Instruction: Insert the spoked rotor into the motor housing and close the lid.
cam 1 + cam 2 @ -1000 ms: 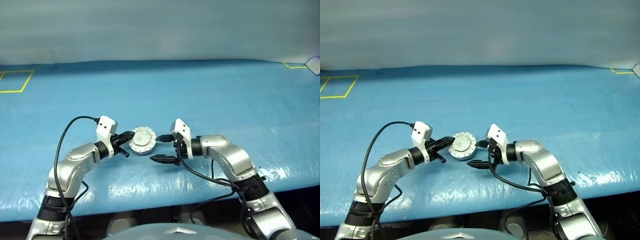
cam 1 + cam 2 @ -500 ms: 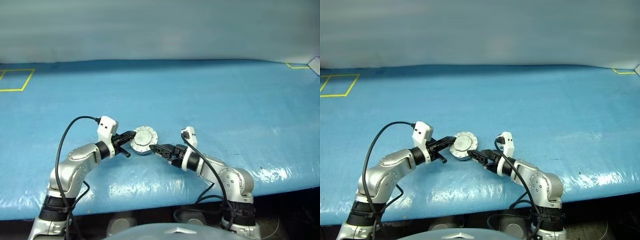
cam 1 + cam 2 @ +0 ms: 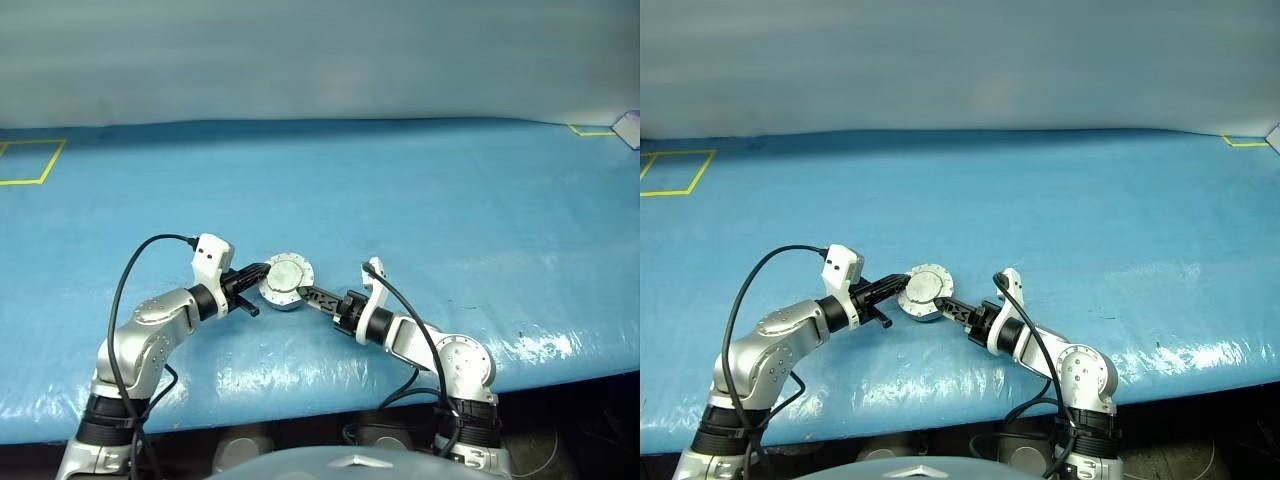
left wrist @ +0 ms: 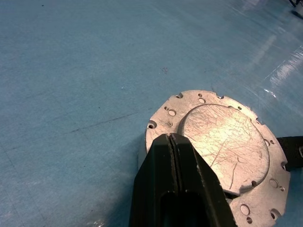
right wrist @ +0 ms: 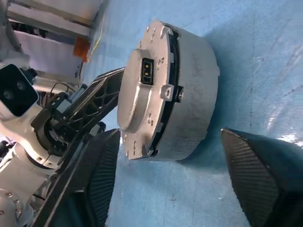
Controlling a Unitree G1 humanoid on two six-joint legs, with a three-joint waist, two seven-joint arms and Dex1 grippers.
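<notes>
The motor housing [image 5: 191, 94] stands on the blue table with the lid [image 4: 222, 137] on top of it, plain grey face with the raised circle upward. My left gripper [image 3: 262, 271] is shut, and its tips rest on the lid's rim on the left side. From the right, my right gripper [image 3: 314, 296] is open and lies low along the table. Its two fingers [image 5: 102, 170] stand on either side of the housing, with a gap showing at the housing's wall. The spoked rotor is hidden.
A yellow tape square [image 3: 25, 160] marks the table's far left, and another yellow mark [image 3: 590, 130] lies at the far right. The table's front edge [image 3: 300, 390] runs just below both arms. A black cable [image 3: 135, 275] loops over my left forearm.
My right arm has dropped its elbow and rolled its wrist. Its gripper has moved in low towards the housing and its fingers have narrowed somewhat. The left gripper has stayed put.
</notes>
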